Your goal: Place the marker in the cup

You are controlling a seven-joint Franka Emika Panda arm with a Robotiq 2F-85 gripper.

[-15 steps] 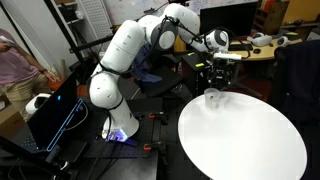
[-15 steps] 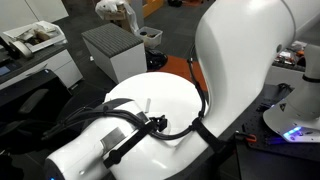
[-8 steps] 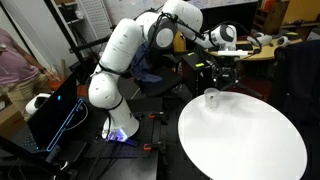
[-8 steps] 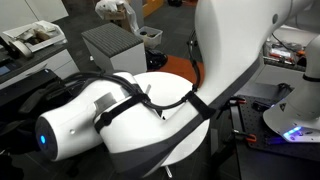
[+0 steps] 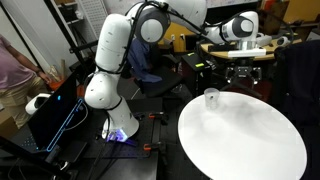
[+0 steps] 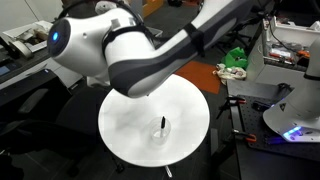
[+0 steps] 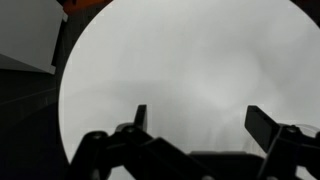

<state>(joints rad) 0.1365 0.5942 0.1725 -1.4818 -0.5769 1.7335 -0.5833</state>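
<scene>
The cup (image 6: 162,136) is a small translucent tumbler standing on the round white table (image 6: 125,125). The marker (image 6: 163,122), a thin dark stick, stands upright inside it with its top above the rim. In an exterior view the cup (image 5: 212,97) sits near the table's far edge (image 5: 240,150), and I cannot make out the marker there. My gripper (image 5: 244,72) hangs above and to the right of the cup, apart from it. In the wrist view the gripper (image 7: 200,120) is open and empty over the bare white tabletop (image 7: 180,60).
The robot base (image 5: 110,125) stands left of the table beside a black laptop with lit edges (image 5: 55,115). A person (image 5: 12,60) is at the far left. A cluttered desk (image 5: 270,45) is behind the table. A green object (image 6: 235,58) lies beyond the table.
The arm has risen and swung right, away from the cup. It no longer blocks the table in an exterior view, so the marker shows standing in the cup.
</scene>
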